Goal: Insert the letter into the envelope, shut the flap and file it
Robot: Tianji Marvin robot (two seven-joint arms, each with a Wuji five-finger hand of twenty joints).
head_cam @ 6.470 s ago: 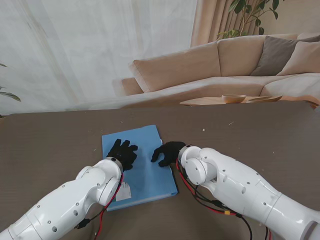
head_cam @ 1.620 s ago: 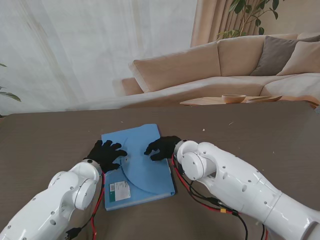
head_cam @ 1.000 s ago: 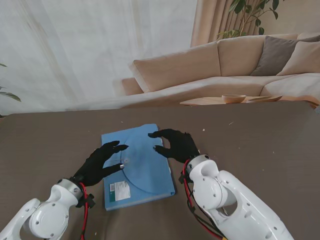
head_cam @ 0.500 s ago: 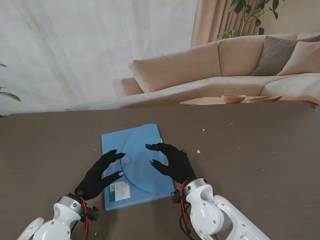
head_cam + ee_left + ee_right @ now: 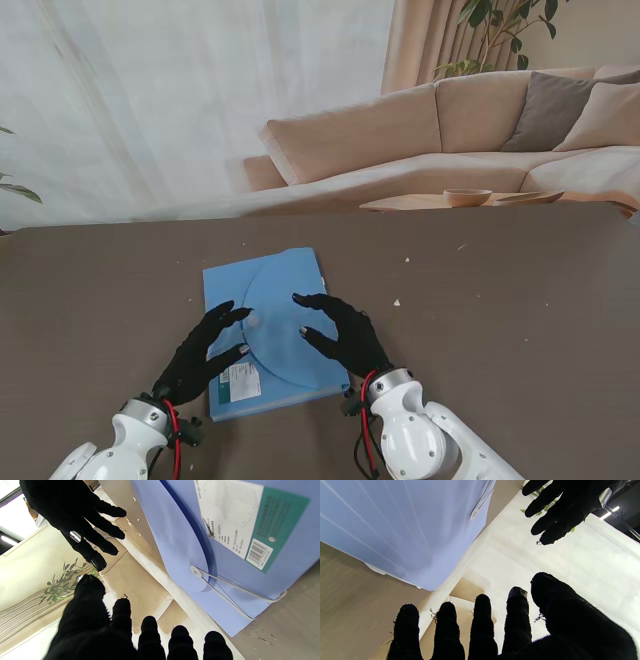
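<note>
Soft, even daylight — sharp stand view, wrist views backlit.

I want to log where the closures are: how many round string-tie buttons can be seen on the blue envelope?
1: a white disc at the tip of the curved flap, string looped from it. A second one may be hidden.

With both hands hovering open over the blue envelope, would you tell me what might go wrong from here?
1. The round flap lies over the envelope, held closed by its string looped around the white disc, so the flap may spring open if the string comes off.
2. The left hand and right hand are both open and hold nothing; the flat envelope may slide on the table during a pickup.
</note>
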